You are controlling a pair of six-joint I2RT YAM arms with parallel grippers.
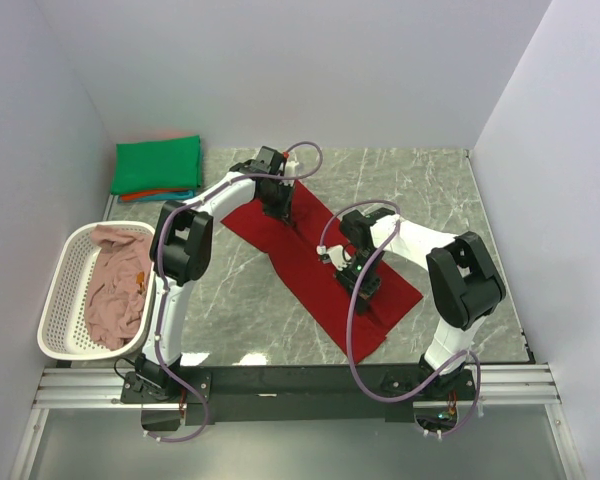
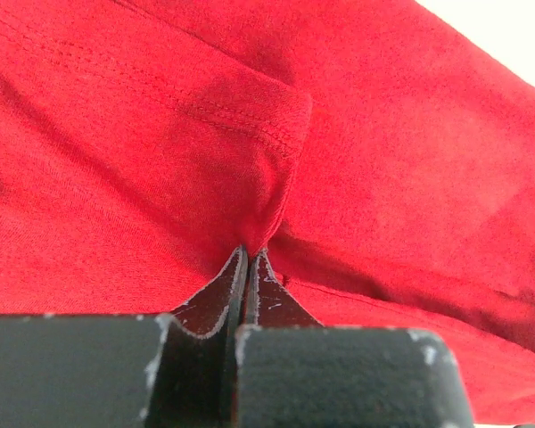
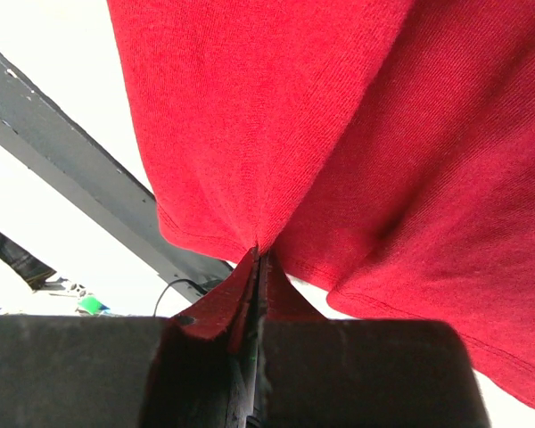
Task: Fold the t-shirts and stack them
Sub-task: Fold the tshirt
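Observation:
A dark red t-shirt (image 1: 302, 258) lies as a long folded strip, running diagonally across the marble table from back left to front right. My left gripper (image 1: 278, 210) is at the strip's far end, shut on a pinch of the red cloth (image 2: 383, 134) beside a stitched hem. My right gripper (image 1: 365, 288) is nearer the front end, shut on a fold of the same shirt (image 3: 294, 116), which hangs up from its jaws. A folded green t-shirt (image 1: 158, 163) tops a stack at the back left, with orange-red (image 1: 152, 193) and teal (image 1: 183, 195) edges under it. A dusty pink t-shirt (image 1: 115, 285) lies crumpled in the basket.
The white lattice basket (image 1: 55, 300) stands at the table's left edge, next to the left arm. White walls close in the left, back and right sides. A dark rail (image 1: 300, 382) with both arm bases runs along the front.

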